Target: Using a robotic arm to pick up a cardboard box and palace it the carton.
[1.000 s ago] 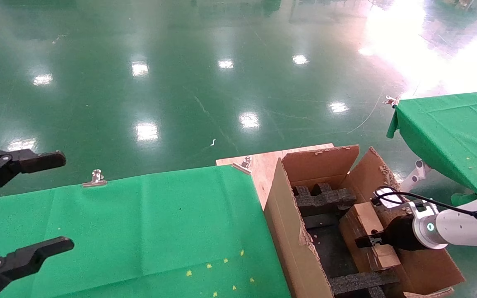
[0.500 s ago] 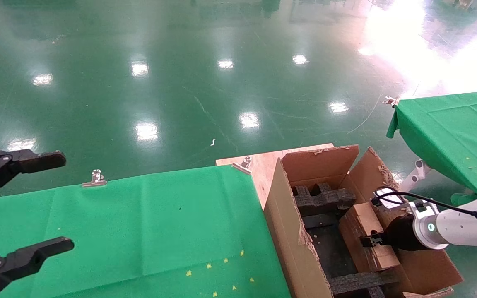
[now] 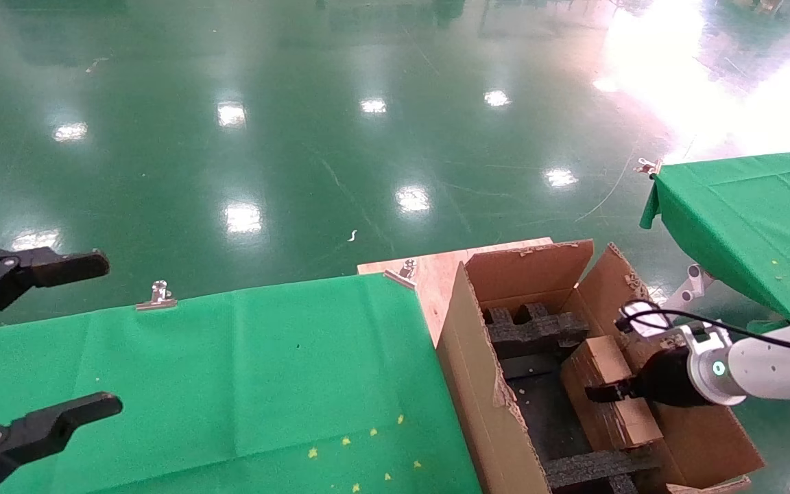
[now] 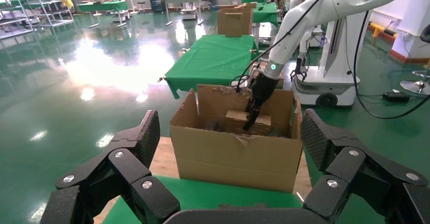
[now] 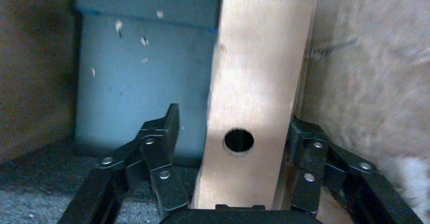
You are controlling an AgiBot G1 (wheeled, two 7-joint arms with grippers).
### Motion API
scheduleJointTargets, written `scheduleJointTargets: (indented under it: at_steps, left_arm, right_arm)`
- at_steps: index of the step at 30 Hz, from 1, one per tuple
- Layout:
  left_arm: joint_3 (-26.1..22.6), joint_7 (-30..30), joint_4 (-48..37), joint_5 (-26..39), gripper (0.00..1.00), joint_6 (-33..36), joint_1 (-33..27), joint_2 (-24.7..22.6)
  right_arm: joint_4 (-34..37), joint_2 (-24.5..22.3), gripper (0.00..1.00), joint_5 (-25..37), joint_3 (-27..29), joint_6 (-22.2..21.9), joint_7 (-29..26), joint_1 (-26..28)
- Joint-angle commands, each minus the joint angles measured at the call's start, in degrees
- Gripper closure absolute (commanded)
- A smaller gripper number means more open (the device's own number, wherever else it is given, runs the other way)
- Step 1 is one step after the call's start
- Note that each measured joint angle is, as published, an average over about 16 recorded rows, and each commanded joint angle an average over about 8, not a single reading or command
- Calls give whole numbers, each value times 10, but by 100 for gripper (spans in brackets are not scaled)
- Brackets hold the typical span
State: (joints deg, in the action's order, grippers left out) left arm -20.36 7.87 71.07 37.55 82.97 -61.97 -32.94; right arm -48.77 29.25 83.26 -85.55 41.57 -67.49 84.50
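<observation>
Right gripper is down inside the carton, fingers spread apart on both sides of the cardboard box. In the right wrist view one finger has a clear gap to the box; the other sits right at the box edge, can't tell if touching. So it reads as released, not clamped.

Box pos: inside the carton, on its right side, close along the right wall, partly on the black foam inserts. Looks tilted, not flat-seated, though that's a judgement from the head view.

Risks: if the arm pulls out at an angle, the near finger could drag the box and tip it off the foam. Arm or cable could also snag the torn right flap on the way up. If the box isn't fully seated, it may slide once let go.

Box look: small flat brown cardboard, plain, one round hole in the narrow face toward the wrist cam. Light, rigid-ish, prob. easy to nudge.

Left gripper is parked over the green table, fingers wide apart, holding nothing.
</observation>
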Motion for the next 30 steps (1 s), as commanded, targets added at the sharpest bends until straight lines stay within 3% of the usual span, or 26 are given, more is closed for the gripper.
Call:
scheduleJointTargets:
  at_steps: [1,11,20,25,30]
  left_arm:
    - [0,0,0,0,0,0,0,0]
    - [0,0,0,0,0,0,0,0]
    - [0,0,0,0,0,0,0,0]
    - [0,0,0,0,0,0,0,0]
    - [0,0,0,0,0,0,0,0]
  right_arm:
    - [-6,-3,0,2,1,0,-1,4]
    - [-74,-39,0,21,15,-1,-14,48]
    - [-207,-89,0,32,39,16,-20,105]
    - [-274,-110,0,7,57,31,-4,129]
    - [-296,-115,0,-33,73,46,29,142]
